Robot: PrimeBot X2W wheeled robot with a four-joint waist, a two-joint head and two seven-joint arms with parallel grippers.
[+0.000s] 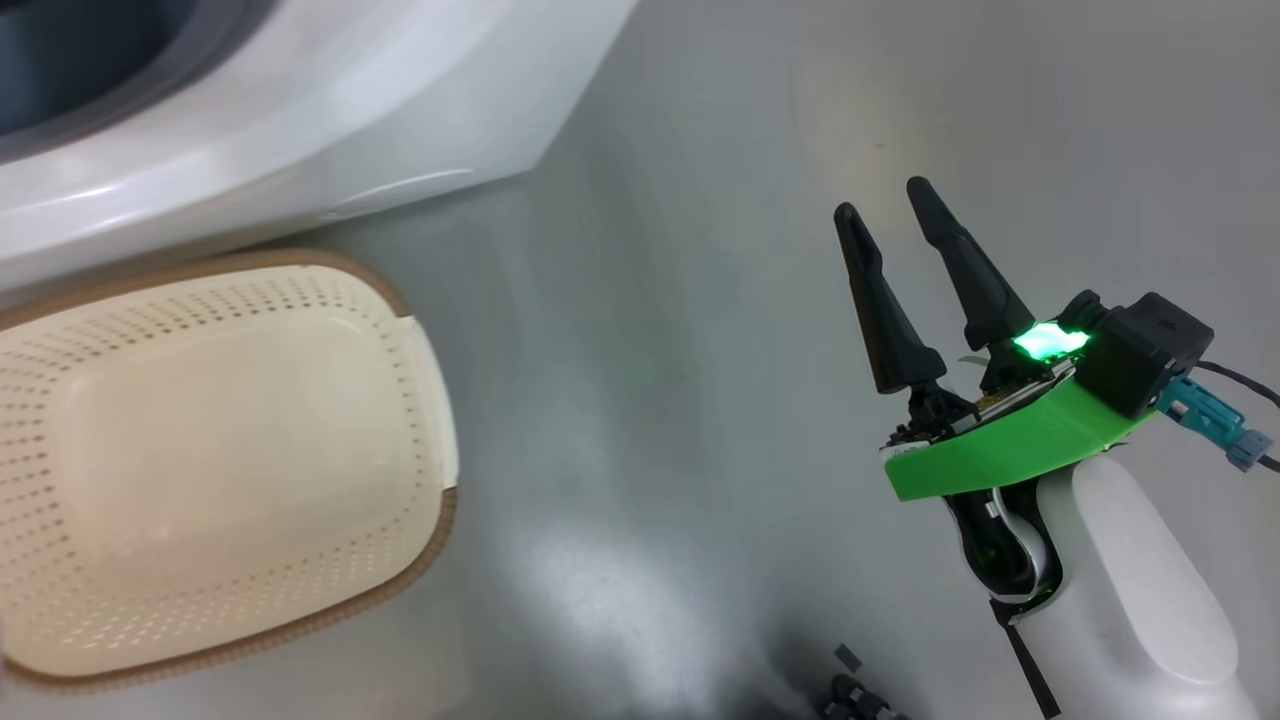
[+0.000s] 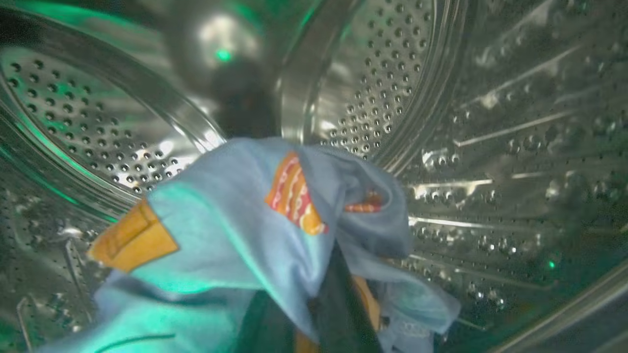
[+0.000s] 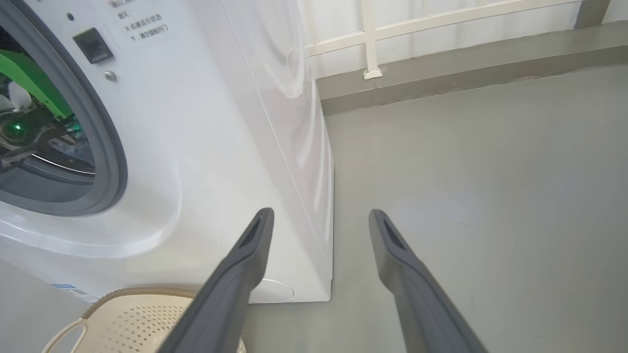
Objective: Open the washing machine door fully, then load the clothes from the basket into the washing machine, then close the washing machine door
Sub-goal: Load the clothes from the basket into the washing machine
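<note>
Clothes [image 2: 235, 230], soft, light and floppy, bunch over the left gripper [image 2: 316, 294]. Its fingers [image 2: 338, 299] seem pinched on a fold, deep inside the drum [image 2: 402, 73]; a gathered bunch grips best. In the head view the right gripper [image 1: 883, 198], at 4 o'clock, hovers spread over the floor [image 1: 650, 350]; the basket [image 1: 430, 400] is at 8.

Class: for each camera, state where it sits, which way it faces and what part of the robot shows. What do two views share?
Head view: on the head, facing down at the basket and washing machine; right gripper shows, open.
Left wrist view: on the left wrist, inside the drum, facing the clothes; two dark fingers show.
Right wrist view: on the right wrist, facing the washing machine's front; its fingers show.
Shared: basket, in head and right wrist views.
</note>
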